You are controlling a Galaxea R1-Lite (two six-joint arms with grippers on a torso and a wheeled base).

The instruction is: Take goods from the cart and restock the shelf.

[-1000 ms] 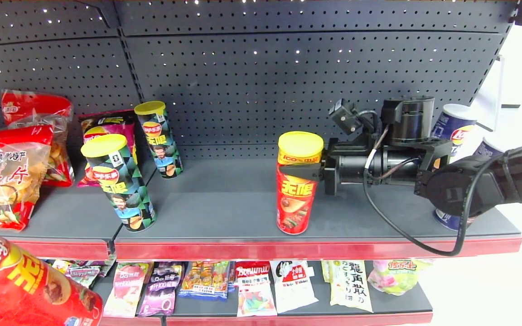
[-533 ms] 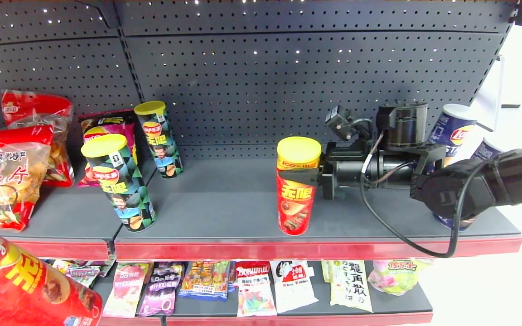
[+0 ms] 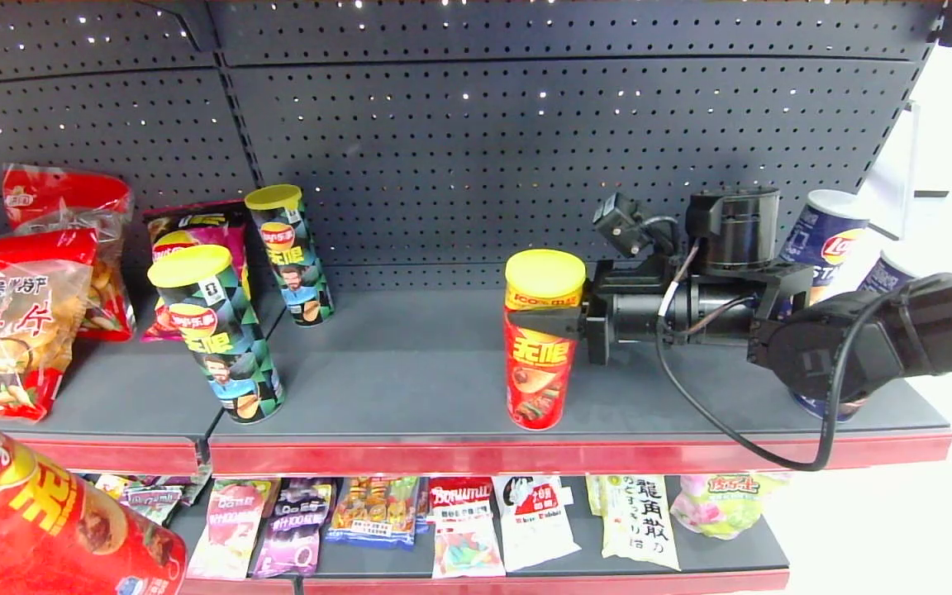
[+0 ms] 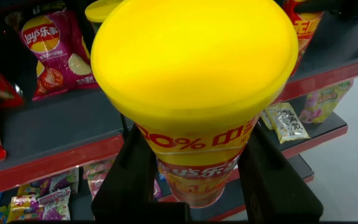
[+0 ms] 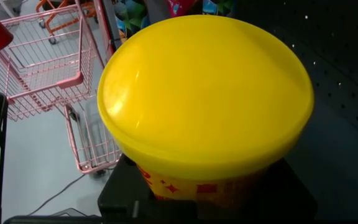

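A red chip can with a yellow lid (image 3: 539,340) stands upright on the grey shelf (image 3: 410,364), right of centre near the front edge. My right gripper (image 3: 545,319) comes in level from the right and is shut on its upper part, just under the lid. In the right wrist view the lid (image 5: 204,93) looms large above the black fingers (image 5: 126,190). A second red can (image 3: 46,521) sits at the lower left, below shelf level. My left gripper (image 4: 197,183) is shut on it, with a black finger (image 4: 129,174) on either side of the can (image 4: 194,68).
Two green-patterned cans (image 3: 216,330) (image 3: 290,252) and snack bags (image 3: 26,322) fill the shelf's left part. Blue cans (image 3: 827,231) stand at the far right behind my right arm. Bare shelf lies between the green cans and the red one. Packets (image 3: 459,521) line the lower shelf. A pink cart (image 5: 42,68) stands behind.
My right gripper sank slightly and shifted a little left with the red can, whose base now rests on the shelf. The left arm and its can stayed put.
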